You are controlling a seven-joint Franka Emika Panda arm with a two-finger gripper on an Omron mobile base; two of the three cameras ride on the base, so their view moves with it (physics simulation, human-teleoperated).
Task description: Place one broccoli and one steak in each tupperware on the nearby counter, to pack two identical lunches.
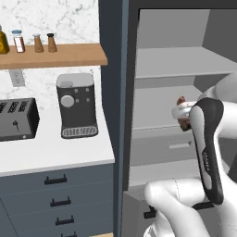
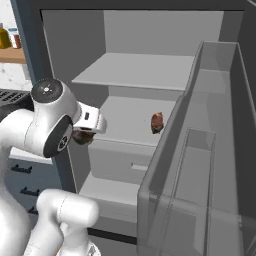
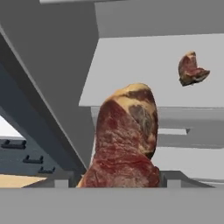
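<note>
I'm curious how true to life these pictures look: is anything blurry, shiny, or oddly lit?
Hand view: the steak held in the gripper looms large and soft-edged; the second steak on the fridge shelf looks sharper. Right base view: flat, even light, faint shadows, no glare on the fridge door. Left base view: the coffee machine and toaster show soft shading, no reflections.

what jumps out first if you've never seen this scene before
The big slab of raw steak looming right in front of the hand camera, held in the gripper in front of the open fridge. Next, a second steak alone on the fridge's middle shelf. To the left, a coffee machine and a toaster stand on the white counter.
</note>
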